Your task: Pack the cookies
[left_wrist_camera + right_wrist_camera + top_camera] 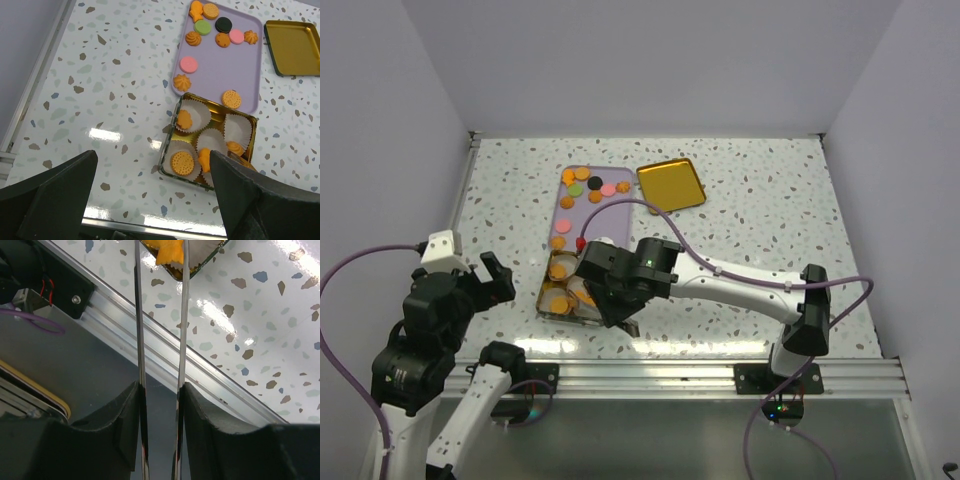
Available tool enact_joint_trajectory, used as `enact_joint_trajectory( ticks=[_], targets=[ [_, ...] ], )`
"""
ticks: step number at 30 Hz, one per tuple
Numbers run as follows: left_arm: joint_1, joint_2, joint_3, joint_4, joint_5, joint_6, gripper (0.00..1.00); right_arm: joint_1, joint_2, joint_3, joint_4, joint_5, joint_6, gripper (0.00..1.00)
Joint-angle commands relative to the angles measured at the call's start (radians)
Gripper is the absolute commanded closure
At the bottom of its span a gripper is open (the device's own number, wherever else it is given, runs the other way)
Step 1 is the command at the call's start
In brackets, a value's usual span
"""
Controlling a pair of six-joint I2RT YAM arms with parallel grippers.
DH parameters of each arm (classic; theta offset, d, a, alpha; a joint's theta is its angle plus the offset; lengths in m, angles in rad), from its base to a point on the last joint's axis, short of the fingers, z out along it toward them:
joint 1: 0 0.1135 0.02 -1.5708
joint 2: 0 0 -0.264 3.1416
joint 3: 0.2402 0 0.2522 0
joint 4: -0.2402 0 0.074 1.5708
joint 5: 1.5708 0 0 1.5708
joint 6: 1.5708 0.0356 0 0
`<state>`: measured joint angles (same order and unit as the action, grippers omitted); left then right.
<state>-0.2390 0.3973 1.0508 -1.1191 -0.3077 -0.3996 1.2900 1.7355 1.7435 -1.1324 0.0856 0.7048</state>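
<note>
Several cookies (590, 187) lie on a purple tray (582, 215), mostly orange, plus pink, green and black ones (223, 25). A gold tin (548, 300) with white paper cups stands at the tray's near end. It holds a round cookie (182, 163) and other orange ones (184, 119). My right gripper (612, 295) hangs over the tin, shut on metal tongs (140, 315). The tong tips pinch an orange cookie (169, 252) at the tin's edge. My left gripper (490, 280) is open and empty, raised left of the tin (167, 157).
The tin's gold lid (672, 185) lies right of the tray's far end, also in the left wrist view (295, 47). An aluminium rail (720, 375) runs along the table's near edge. White walls close in the left, back and right sides.
</note>
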Motion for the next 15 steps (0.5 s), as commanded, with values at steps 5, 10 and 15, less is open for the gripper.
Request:
enact_joint_trajectory(
  ticks=[5,10,15],
  targets=[
    [-0.008,-0.014,0.0,0.048,0.019,0.033,0.0,0.005,0.004,-0.019,0.056,0.031,0.059,0.76],
    [-0.008,-0.017,0.0,0.047,0.019,0.033,0.0,0.005,-0.01,-0.05,0.051,0.046,0.068,0.76],
    [-0.008,-0.017,0.002,0.047,0.019,0.033,0.0,0.006,-0.027,-0.085,0.059,0.055,0.078,0.71]
  ],
)
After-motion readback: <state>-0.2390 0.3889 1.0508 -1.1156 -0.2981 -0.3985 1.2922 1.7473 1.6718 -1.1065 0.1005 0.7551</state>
